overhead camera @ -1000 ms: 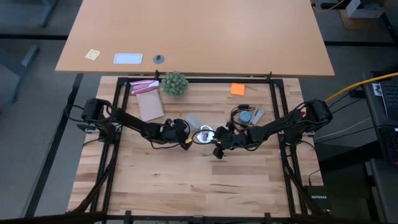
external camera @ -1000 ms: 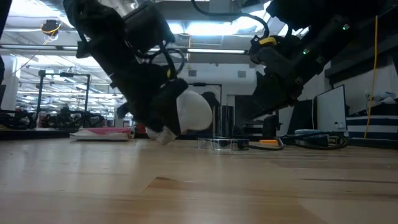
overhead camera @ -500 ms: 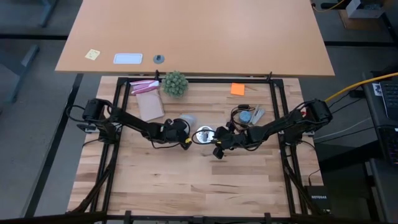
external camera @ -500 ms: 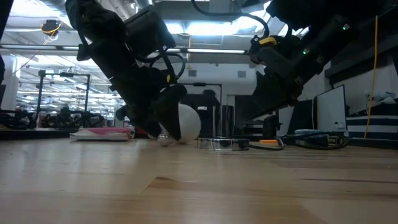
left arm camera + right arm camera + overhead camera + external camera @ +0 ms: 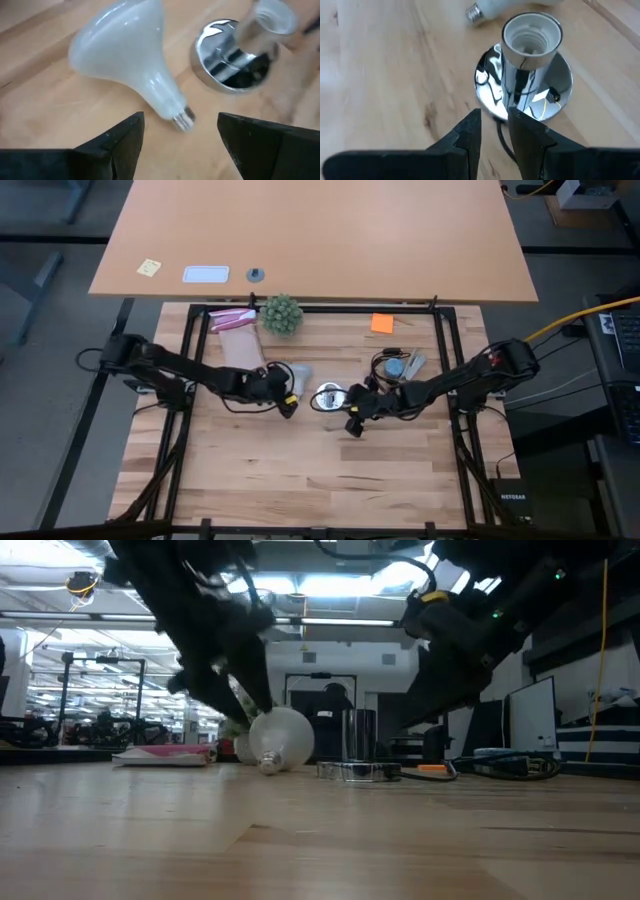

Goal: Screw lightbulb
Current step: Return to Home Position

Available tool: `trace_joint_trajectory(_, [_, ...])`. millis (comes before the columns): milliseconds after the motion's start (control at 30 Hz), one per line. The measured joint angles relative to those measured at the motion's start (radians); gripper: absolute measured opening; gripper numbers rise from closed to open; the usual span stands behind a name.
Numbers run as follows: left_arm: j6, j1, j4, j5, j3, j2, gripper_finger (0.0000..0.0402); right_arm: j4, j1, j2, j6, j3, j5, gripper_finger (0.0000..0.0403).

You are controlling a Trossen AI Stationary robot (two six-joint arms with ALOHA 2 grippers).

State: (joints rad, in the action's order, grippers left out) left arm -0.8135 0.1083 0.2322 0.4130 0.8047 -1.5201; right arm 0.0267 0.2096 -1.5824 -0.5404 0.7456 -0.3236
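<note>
On the wooden table (image 5: pixel 300 470) the lightbulb (image 5: pixel 125 55) lies on its side just beside the upright, empty socket (image 5: pixel 532 35), not touching it. The left gripper (image 5: pixel 287 401), fingers spread, sits right behind the lightbulb, whose long axis runs straight out from it, screw end nearest and globe away. The left arm is the nearer. The right gripper (image 5: pixel 495 122) is at the socket's other side, fingers part open and empty above the black cord (image 5: pixel 504 137).
</note>
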Motion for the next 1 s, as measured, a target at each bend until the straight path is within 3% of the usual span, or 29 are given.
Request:
trace_joint_trajectory(200, [0.151, 0.051, 0.149, -0.014, 0.0, 0.158, 0.0216, -0.226, -0.001, 0.139, 0.072, 0.0, 0.043, 0.0101])
trace_joint_trajectory(533, [0.539, 0.172, 0.264, -0.011, 0.0, 0.36, 0.0081, -0.563, -0.001, 0.53, 0.112, 0.0, 0.028, 0.0101])
trace_joint_trajectory(733, [0.685, 0.18, 0.262, 0.022, 0.0, 0.491, 0.0008, -0.575, -0.001, 0.721, 0.237, 0.0, 0.018, 0.0101])
trace_joint_trajectory(1000, [0.708, 0.179, 0.26, 0.096, 0.0, 0.663, 0.0004, -0.539, -0.001, 0.885, 0.26, 0.0, -0.026, 0.0101])
